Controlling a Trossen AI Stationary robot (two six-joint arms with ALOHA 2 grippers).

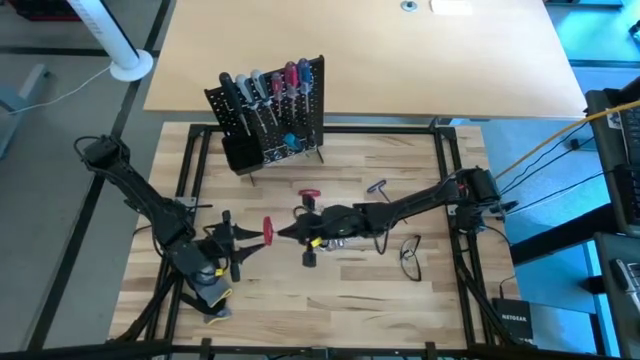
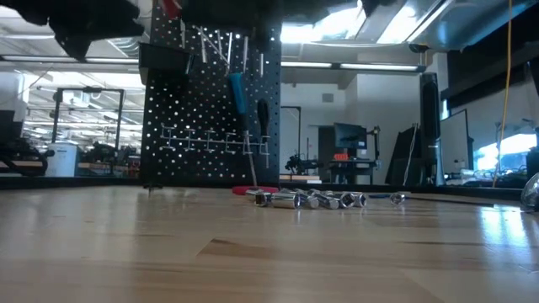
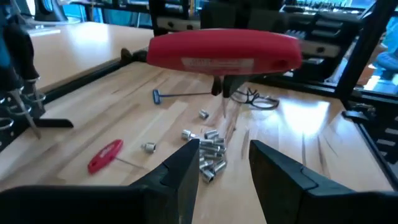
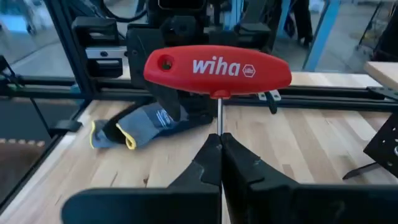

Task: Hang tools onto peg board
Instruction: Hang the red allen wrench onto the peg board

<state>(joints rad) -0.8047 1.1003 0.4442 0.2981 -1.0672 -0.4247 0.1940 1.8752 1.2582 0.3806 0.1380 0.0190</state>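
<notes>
A red T-handle tool hangs above the table's middle with my right gripper shut on it. In the high view the red handle lies between the two grippers. My left gripper faces it from the table's left; its fingers are open and stand just short of and below the handle, touching nothing. The peg board stands upright at the far left of centre, with several screwdrivers hanging on it. Silver bits, a second red T-handle tool and a blue-tipped one lie on the table. My right gripper pinches the tool's thin metal shaft between its two fingertips, just behind the red handle. The fingers come nearly level from the table's right and lie along the shaft. The tool is lifted clear of the table, its handle crosswise beyond the fingertips.
A grey glove with yellow trim lies near the table's near left corner. A pair of glasses lies right of centre. A black bin is fixed at the peg board's lower left. A black frame rail borders the work area.
</notes>
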